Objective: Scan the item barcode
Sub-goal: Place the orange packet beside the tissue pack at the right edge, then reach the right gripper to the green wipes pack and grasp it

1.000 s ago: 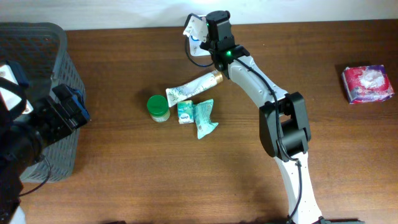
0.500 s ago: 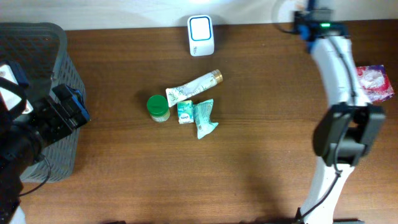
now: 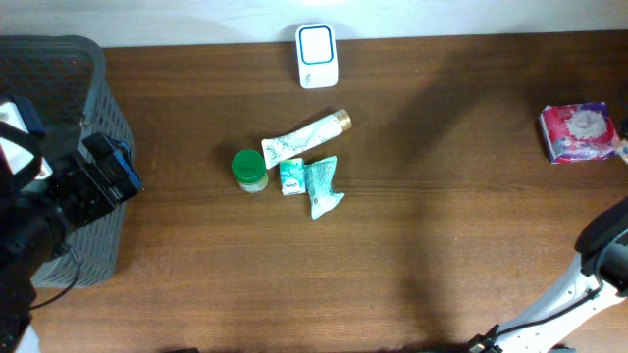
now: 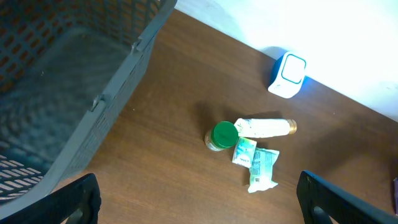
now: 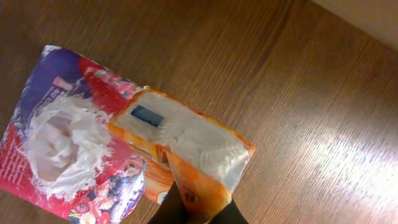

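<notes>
In the right wrist view my right gripper (image 5: 196,213) is shut on one end of an orange and white tissue packet (image 5: 186,146). The packet hangs just over the table, next to a red and purple tissue packet (image 5: 65,134), which the overhead view shows at the far right (image 3: 579,132). The white scanner with a blue face (image 3: 317,56) stands at the table's back edge, far from the held packet. My left gripper (image 4: 199,211) is open and empty, high above the table's left side.
A grey basket (image 3: 59,69) stands at the left edge. Mid-table lie a green-lidded jar (image 3: 249,169), a white tube with a gold cap (image 3: 306,136) and two teal packets (image 3: 314,183). Only part of the right arm (image 3: 606,253) shows in the overhead view.
My right arm has swung from in front of the scanner to the far right of the table, carrying the packet with it. The left arm has not moved.
</notes>
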